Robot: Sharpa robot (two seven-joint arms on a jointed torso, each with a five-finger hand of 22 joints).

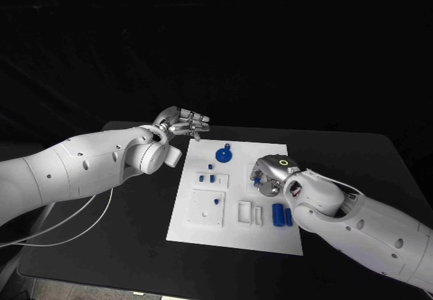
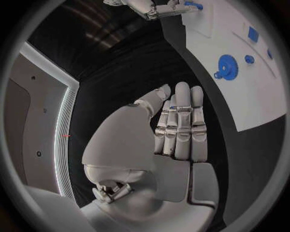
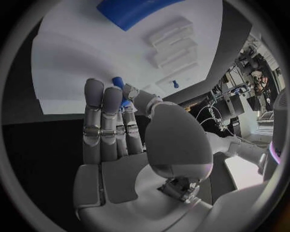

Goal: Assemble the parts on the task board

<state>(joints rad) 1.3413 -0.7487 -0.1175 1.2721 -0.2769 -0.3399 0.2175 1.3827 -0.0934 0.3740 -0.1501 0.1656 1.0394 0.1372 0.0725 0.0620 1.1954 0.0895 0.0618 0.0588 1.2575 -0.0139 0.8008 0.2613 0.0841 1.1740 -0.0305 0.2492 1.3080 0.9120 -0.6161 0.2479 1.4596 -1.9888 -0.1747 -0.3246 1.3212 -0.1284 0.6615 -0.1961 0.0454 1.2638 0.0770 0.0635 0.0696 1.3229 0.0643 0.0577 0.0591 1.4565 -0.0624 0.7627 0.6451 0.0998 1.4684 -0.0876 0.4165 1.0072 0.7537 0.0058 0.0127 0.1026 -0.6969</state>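
The white task board (image 1: 230, 232) lies in the middle of the black table. My right hand (image 1: 273, 173) hovers over its right side and pinches a small blue part (image 3: 118, 83) between thumb and fingertips; the part also shows in the left wrist view (image 2: 193, 5). My left hand (image 1: 183, 123) is off the board's far left corner, fingers straight out and holding nothing (image 2: 179, 126). A blue gear (image 1: 222, 154) lies on the far part of the board. Two blue cylinders (image 1: 282, 215) lie side by side near the right edge.
White raised blocks (image 1: 206, 208) and slotted holders (image 1: 248, 212) sit on the near half of the board, with small blue pieces (image 1: 208, 179) in the left block. Bare black table surrounds the board on all sides.
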